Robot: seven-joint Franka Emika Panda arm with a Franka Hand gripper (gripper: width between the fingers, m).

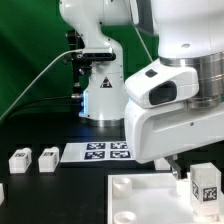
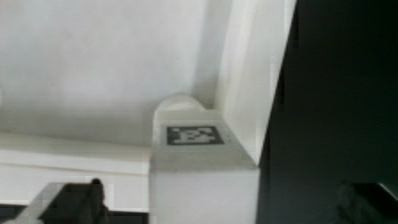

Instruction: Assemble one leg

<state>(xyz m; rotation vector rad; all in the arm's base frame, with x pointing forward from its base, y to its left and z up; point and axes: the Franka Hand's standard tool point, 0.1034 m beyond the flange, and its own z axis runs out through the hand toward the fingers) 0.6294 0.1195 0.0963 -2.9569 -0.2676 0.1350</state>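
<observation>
- Table (image 1: 40, 135): black; its near part is covered by the panel and the arm.
- Arm (image 1: 175, 80): its white wrist housing fills the exterior view's right and is cut off at the top and side. It hides most of the gripper below it.
- Panel (image 1: 150, 205): white, flat on the table, with round holes. It is cut off by the lower frame edge. In the wrist view it shows as a pale surface (image 2: 107, 60) with a clear corner and raised rims.
- Marker board (image 1: 105, 152): flat on the table behind the panel; its end on the exterior view's right is hidden by the arm.
- Leg (image 1: 205, 186): at the panel's near corner on the exterior view's right, just below the wrist housing. It appears upright with its long axis vertical and its tag facing the exterior camera. Its foot rests on the panel.
- In the wrist view, the leg (image 2: 199, 165) runs lengthwise out from between the fingertips, with its tag near the rounded far end.
- Spare legs (image 1: 20, 160) (image 1: 47, 158): side by side on the table, well apart from the panel. A third white piece (image 1: 2, 190) is cut off by the frame edge.
- Gripper (image 2: 217, 203): spread wide. The fingertips (image 2: 71, 203) sit either side of the leg with a gap on each side, so they pinch nothing.
</observation>
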